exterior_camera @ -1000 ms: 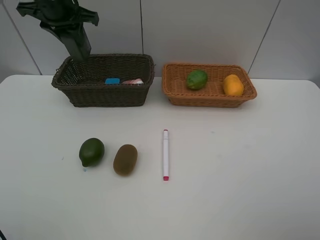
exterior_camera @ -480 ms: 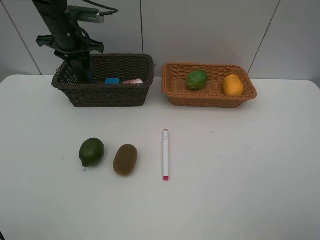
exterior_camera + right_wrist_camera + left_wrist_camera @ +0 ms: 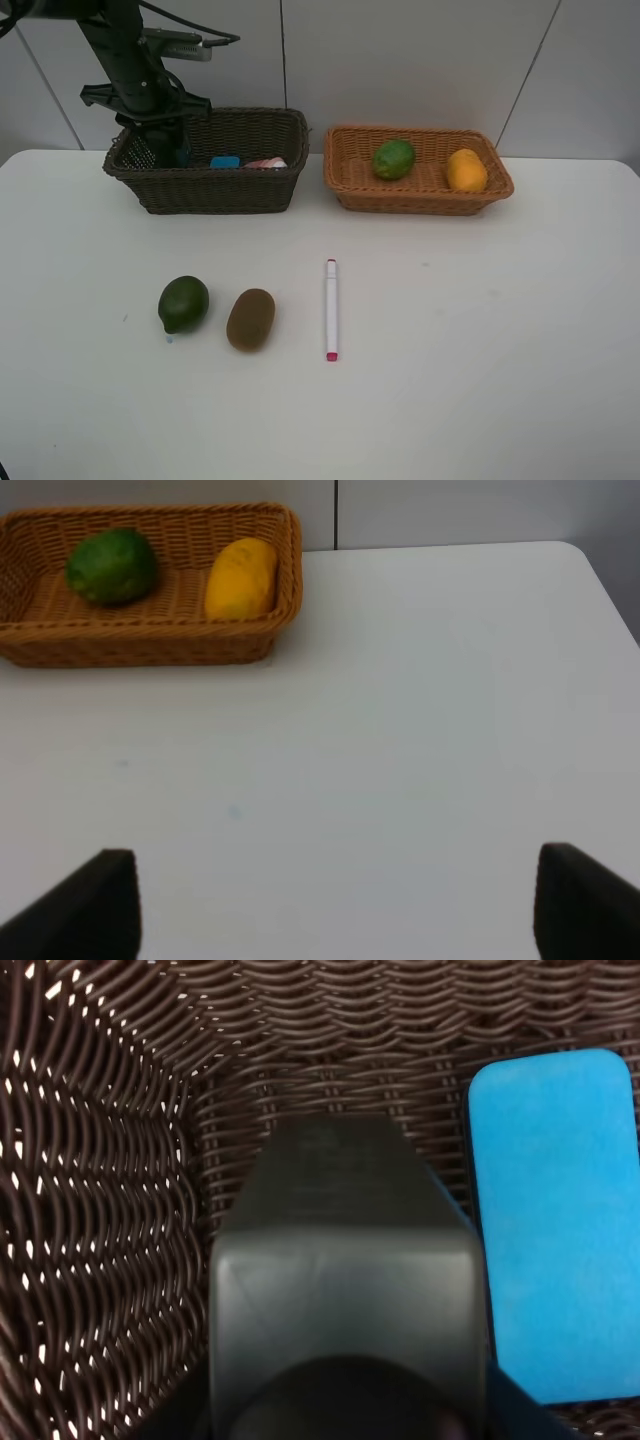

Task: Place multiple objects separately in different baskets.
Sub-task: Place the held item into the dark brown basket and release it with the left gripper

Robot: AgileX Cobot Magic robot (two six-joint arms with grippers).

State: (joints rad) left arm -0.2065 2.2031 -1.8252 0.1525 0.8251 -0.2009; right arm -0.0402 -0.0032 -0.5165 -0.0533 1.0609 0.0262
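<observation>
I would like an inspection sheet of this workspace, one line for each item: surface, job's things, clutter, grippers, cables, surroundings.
Surface: white table, flat.
Job's things: dark brown basket holds blue eraser, pink bottle and dark green bottle; tan basket holds green fruit and mango; second green fruit, kiwi and marker lie on the table.
Clutter: nothing seen.
Grippers: left gripper inside the dark brown basket, shut on the dark green bottle; right gripper open, empty, above bare table.
Cables: black cable along the left arm.
Surroundings: grey wall panels behind.
</observation>
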